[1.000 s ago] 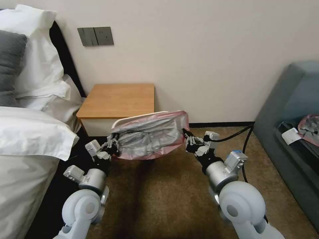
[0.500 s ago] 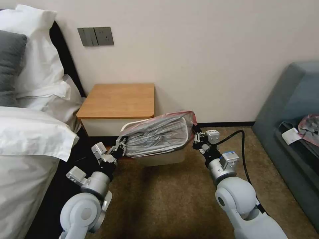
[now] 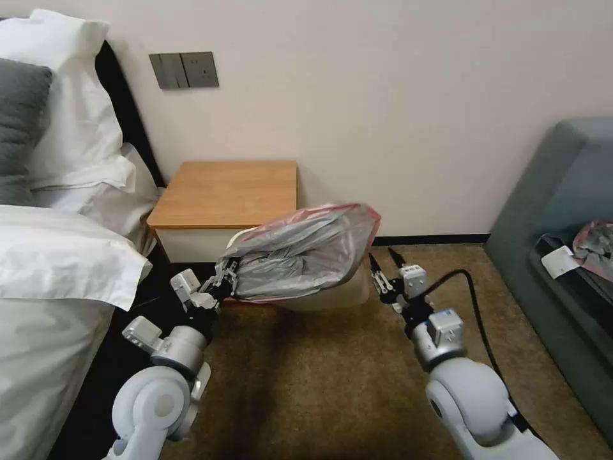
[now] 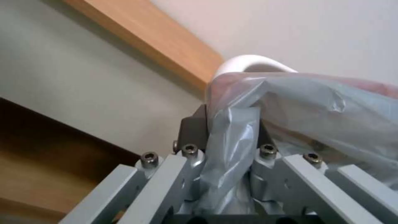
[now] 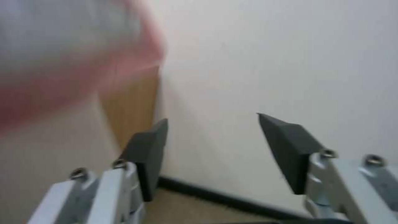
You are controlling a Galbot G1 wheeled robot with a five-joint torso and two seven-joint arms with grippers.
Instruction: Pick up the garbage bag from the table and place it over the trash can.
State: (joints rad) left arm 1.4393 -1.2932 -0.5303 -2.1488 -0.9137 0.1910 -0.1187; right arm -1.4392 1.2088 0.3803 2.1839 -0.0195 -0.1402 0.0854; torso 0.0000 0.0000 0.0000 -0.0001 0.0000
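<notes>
The grey garbage bag [image 3: 300, 252] with its pink-red rim is draped over the cream trash can [image 3: 338, 295], which is held up off the carpet in front of the table [image 3: 227, 191]. My left gripper [image 3: 225, 276] is shut on the bag's left edge, and the left wrist view shows the bag's plastic [image 4: 232, 149] pinched between the fingers, with the trash can rim [image 4: 248, 62] behind. My right gripper [image 3: 384, 263] stands open just right of the bag, holding nothing. In the right wrist view its pads [image 5: 290, 149] are spread apart and the bag [image 5: 62, 62] is a blur beside them.
A bed with white pillows [image 3: 57, 255] fills the left. A grey sofa [image 3: 562, 255] at the right carries a small grey-pink plastic bundle [image 3: 594, 246] with a white slip. A black cable [image 3: 476, 319] trails from my right arm. Brown carpet lies open in front.
My right gripper has opened, let go of the bag's right edge and drawn back toward me. The bag's right side has not yet settled over the bin. My left gripper still holds the left edge.
</notes>
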